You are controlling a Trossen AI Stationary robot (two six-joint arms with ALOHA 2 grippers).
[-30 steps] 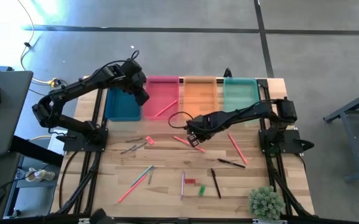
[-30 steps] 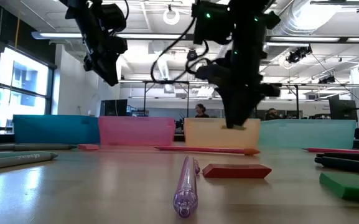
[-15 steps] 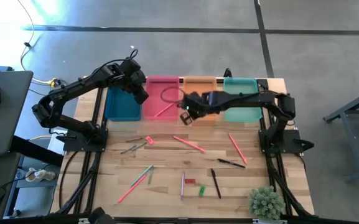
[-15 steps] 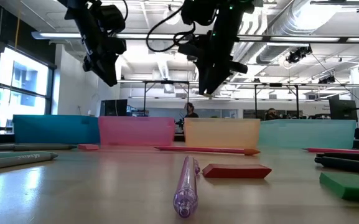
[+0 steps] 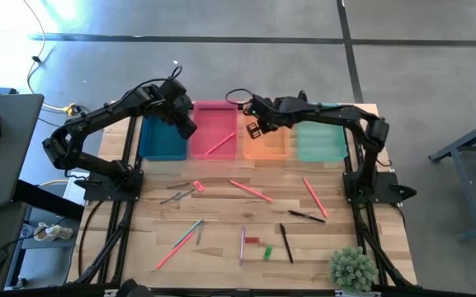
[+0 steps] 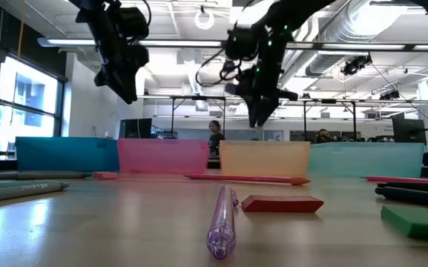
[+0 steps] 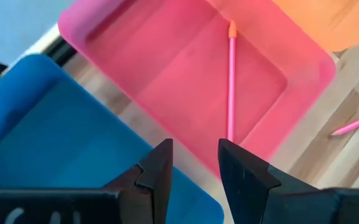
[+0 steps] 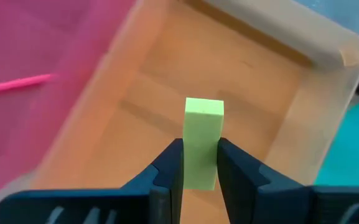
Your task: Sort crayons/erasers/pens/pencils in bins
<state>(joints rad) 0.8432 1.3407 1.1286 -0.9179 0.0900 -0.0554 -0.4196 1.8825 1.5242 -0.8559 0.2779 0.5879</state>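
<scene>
Right tool (image 8: pixel 195 167) pinching the yellow eraser (image 8: pixel 202 142), hanging over the orange bin (image 5: pixel 264 147). We're at the drop step: next we spread the fingers. Left tool (image 7: pixel 195 163) is spread and empty, above the blue/pink bins' seam.

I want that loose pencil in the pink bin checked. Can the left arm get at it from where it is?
Probably yes. The left gripper hangs open and empty above the blue bin's edge, beside the pink bin, and nothing covers the pencil.

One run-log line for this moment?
right tool: shut on yellow eraser, above orange bin | left tool: open, empty, over blue bin
</scene>
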